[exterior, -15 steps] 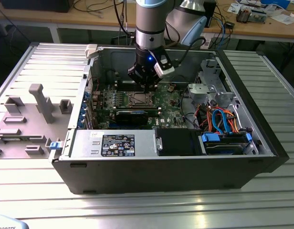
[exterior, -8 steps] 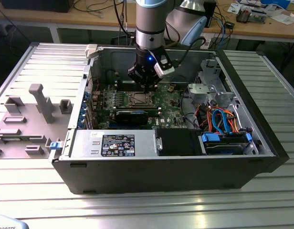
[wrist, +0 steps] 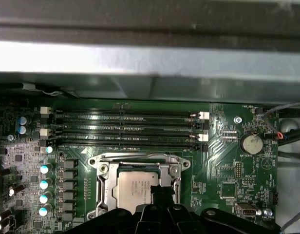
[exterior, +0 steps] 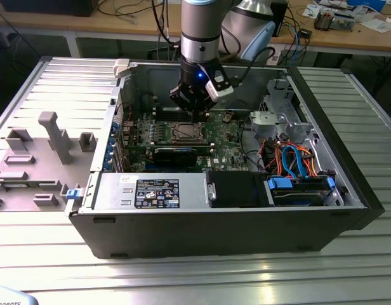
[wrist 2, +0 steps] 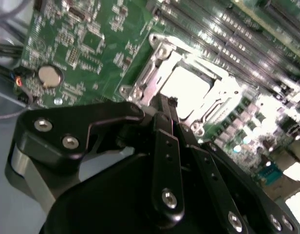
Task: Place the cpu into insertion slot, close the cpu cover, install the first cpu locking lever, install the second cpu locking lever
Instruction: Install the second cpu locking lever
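Grey plastic fixture blocks [exterior: 40, 155] sit on the ribbed metal table [exterior: 195, 273] at the exterior view's left, beside the open black computer case [exterior: 227, 219] that takes up the middle of the scene. Over the green motherboard [exterior: 224, 136], the arm's black gripper [exterior: 194, 113] hangs just above the socket. In the first wrist view the cpu [wrist: 138, 187], a small flat square chip with a dull silver-grey top, lies seated in the slot, and the cpu cover [wrist: 135, 163], a thin silvery metal frame with a large square window, appears to lie down around it. In the second wrist view the gripper's slim black fingers [wrist 2: 165, 114] are drawn together, their tips at the socket's edge beside the frame; whether they pinch a locking lever cannot be told. Farther toward the exterior view's right, blue and orange cables [exterior: 297, 159] run past the drive bays.

Judged from this, the work stands at the cover or lever stage, which calls for steady, square pressure at the frame's edge so the chip is not disturbed. Faint markings on the chip's top and a black label [exterior: 157, 192] on the power supply housing are too small to read.
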